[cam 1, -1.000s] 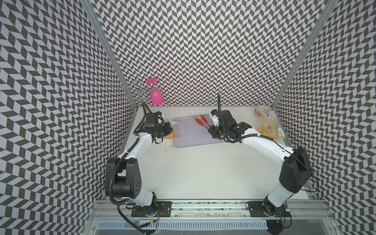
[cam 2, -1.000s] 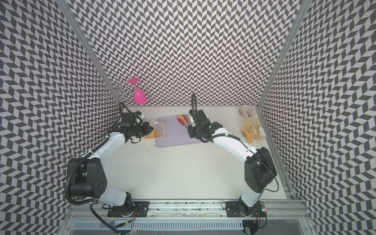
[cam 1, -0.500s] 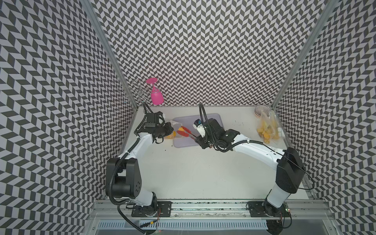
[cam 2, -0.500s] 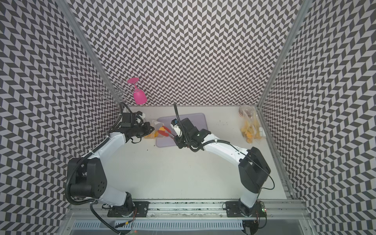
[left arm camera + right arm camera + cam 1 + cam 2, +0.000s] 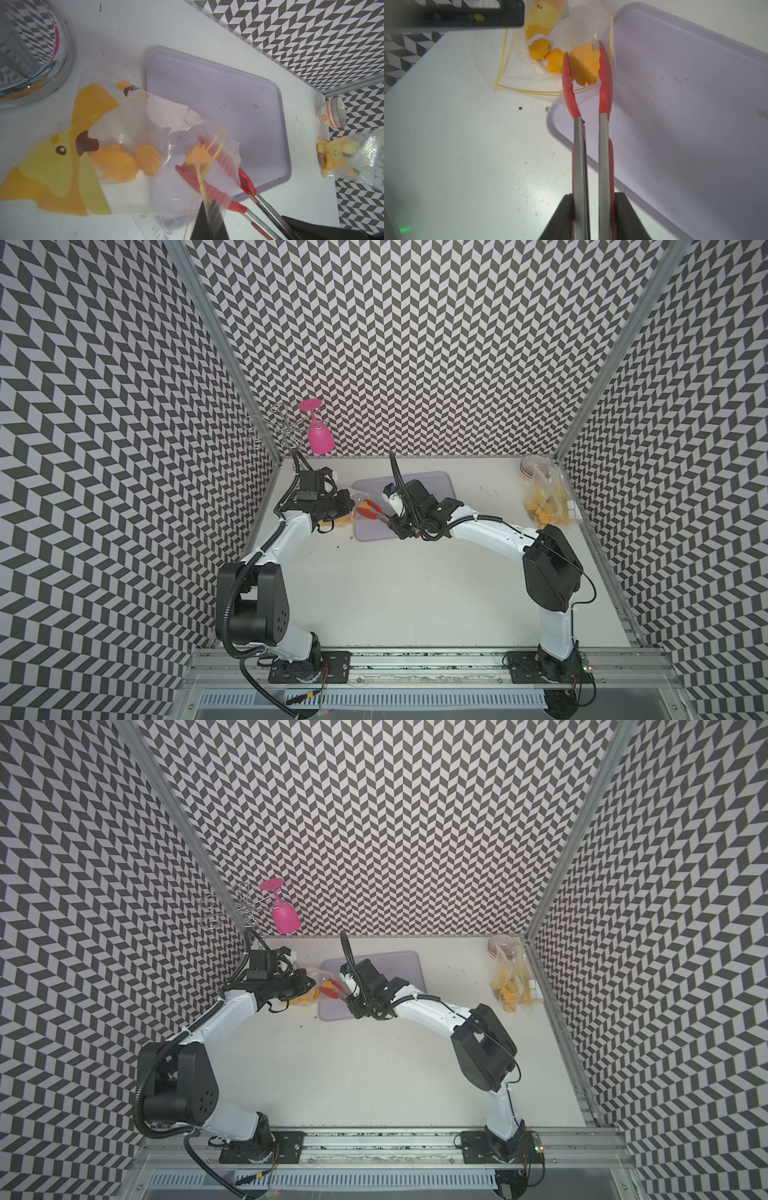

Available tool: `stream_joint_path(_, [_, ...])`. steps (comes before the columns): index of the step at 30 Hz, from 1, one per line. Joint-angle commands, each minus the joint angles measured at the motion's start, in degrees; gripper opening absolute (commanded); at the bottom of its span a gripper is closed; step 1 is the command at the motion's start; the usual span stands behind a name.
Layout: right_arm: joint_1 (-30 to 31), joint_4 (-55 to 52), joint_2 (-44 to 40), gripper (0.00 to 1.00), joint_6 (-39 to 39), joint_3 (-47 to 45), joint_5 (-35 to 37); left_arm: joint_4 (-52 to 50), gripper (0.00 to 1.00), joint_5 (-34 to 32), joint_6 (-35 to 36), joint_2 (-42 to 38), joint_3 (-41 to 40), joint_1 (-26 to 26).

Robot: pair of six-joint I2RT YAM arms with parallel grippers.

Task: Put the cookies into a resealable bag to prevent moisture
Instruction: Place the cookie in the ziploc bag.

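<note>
White worktop (image 5: 374, 593) runs between chevron-patterned walls, and near its back edge one scalloped cookie (image 5: 584, 64) sits clamped edge-on between the red tips of the tongs (image 5: 603, 145), just inside the mouth of the bag (image 5: 517, 68). Two more cookies (image 5: 539, 48) lie deeper in the bag, beyond the tong tips and touching each other; the left wrist view shows them (image 5: 116, 164) through the clear plastic beside a printed yellow cartoon face. The right pincer (image 5: 592, 197) squeezes the tongs by their steel arms, one finger pressed against each outer side. Facing it across the bag, the left pincer (image 5: 347, 506) is pressed together on the bag's zip rim, holding the mouth lifted and open toward the tongs. The rest of the bag lies on the worktop. Its mouth end overlaps a corner of the lilac tray (image 5: 685, 104). The tray lies under the tongs and reaches away from the left pincer, its floor marked with a few specks. Well apart from both, on the right pincer's far side and against the side wall, a second bag (image 5: 544, 506) holds yellow pieces, with a bowl (image 5: 534, 466) just behind it in the corner. Behind the left pincer a pink glass (image 5: 320, 439) hangs upside down on a wire rack (image 5: 274, 427).
</note>
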Motion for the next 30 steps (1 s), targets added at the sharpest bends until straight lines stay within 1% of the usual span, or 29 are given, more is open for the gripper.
stream_joint_path(1, [0.26,2.21,-0.77,0.42,-0.22,2.23,-1.66,1.51,0.00,0.65,0.66,-1.32,-0.40,-0.42])
stream_joint_path(3, [0.30,2.14,-1.24,0.47,-0.22,2.14,-1.80,1.51,0.00,0.66,0.66,-1.37,-0.38,-0.39])
stream_joint_path(5, [0.24,2.12,-1.72,0.50,-0.23,1.89,-1.87,1.51,0.00,0.72,0.66,-1.34,-0.41,-0.40])
stream_joint_path(10, [0.27,1.86,-2.60,0.51,-0.22,1.44,-1.76,1.45,0.00,0.64,0.66,-1.50,-0.40,-0.41])
stream_joint_path(14, [0.24,1.68,-4.27,0.51,-0.30,0.85,-1.37,1.42,0.00,0.54,0.65,-1.46,-0.39,-0.43])
stream_joint_path(16, [0.30,1.44,-5.95,0.49,-0.22,0.20,-0.63,1.42,0.00,0.43,0.63,-1.40,-0.38,-0.43])
stream_joint_path(19, [0.30,3.94,-11.77,0.45,1.14,-4.58,0.66,1.12,0.00,-0.15,0.63,-1.50,-0.32,-0.46])
stream_joint_path(21, [0.29,6.80,-17.30,0.43,2.94,-9.77,2.26,0.98,0.00,-0.63,0.66,-1.56,-0.32,-0.37])
stream_joint_path(24, [0.30,10.38,-26.27,0.43,7.32,-18.64,7.18,0.98,0.00,-0.81,0.65,-1.63,-0.27,-0.27])
stream_joint_path(28, [0.13,11.17,-37.62,0.42,15.29,-30.88,19.84,1.00,0.00,-1.16,0.66,-2.05,-0.40,-0.07])
stream_joint_path(30, [-0.66,8.74,-42.12,0.42,19.82,-36.00,24.99,0.98,0.00,-1.26,0.66,-2.37,-0.38,-0.10])
